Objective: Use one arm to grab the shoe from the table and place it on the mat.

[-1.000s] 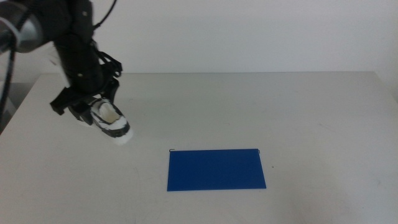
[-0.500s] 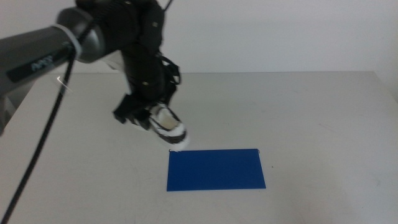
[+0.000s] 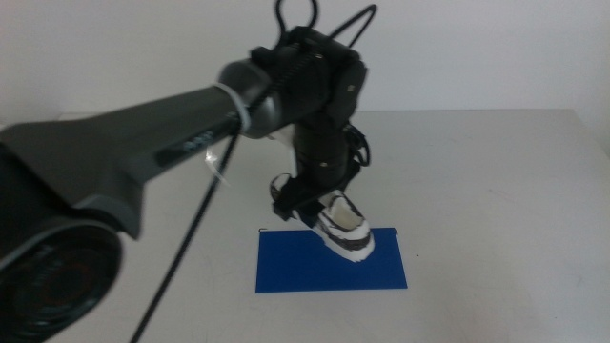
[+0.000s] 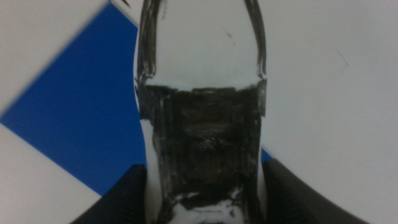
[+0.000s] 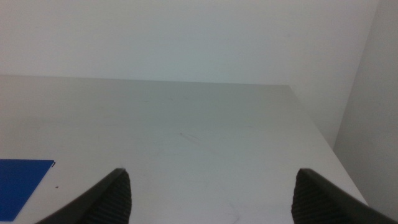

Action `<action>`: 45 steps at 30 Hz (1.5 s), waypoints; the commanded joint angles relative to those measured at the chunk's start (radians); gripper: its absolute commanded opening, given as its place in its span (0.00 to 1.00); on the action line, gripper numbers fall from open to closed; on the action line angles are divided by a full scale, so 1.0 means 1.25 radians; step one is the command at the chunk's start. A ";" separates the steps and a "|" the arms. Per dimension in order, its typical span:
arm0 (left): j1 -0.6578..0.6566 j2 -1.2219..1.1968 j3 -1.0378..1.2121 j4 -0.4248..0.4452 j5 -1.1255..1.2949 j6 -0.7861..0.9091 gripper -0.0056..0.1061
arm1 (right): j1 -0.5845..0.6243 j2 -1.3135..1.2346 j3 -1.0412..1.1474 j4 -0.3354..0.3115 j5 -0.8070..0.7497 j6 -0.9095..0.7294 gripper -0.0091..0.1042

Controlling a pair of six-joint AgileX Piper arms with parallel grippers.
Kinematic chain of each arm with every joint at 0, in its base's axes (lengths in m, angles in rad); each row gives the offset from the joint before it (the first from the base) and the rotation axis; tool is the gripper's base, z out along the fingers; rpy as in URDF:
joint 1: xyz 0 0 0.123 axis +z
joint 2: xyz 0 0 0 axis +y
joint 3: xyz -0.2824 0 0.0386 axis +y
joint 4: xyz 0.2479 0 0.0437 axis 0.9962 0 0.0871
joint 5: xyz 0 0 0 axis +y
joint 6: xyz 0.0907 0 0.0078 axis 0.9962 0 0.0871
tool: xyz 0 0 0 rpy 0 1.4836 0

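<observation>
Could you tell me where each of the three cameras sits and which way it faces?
Middle: high in front, looking down over the table; left arm carries the shoe above the mat.
Left wrist: faces down along the clamped shoe.
Right wrist: low, faces across the table; open jaws.
Shared: all three show the mat.

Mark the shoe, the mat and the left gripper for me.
shoe (image 3: 343,229), middle view, on its black-and-white side.
mat (image 3: 305,272), middle view, on the bare blue near its left end.
left gripper (image 4: 202,202), left wrist view, between the jaws, clamped on the shoe.
</observation>
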 commanded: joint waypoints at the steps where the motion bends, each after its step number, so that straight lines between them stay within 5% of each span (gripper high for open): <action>1: -0.019 -0.021 -0.070 0.007 0.037 -0.020 0.22 | -0.004 -0.016 -0.008 -0.007 -0.063 -0.010 0.67; 28: -0.053 0.010 -0.115 0.094 0.060 -0.036 0.22 | -0.004 -0.016 -0.008 -0.007 -0.063 -0.010 0.67; 41: -0.053 0.010 -0.115 0.094 0.059 -0.450 0.15 | -0.004 -0.016 -0.008 -0.007 -0.063 -0.010 0.67; 45: -0.053 0.010 -0.115 0.094 0.065 -0.476 0.09 | -0.004 -0.016 -0.008 -0.007 -0.063 -0.010 0.67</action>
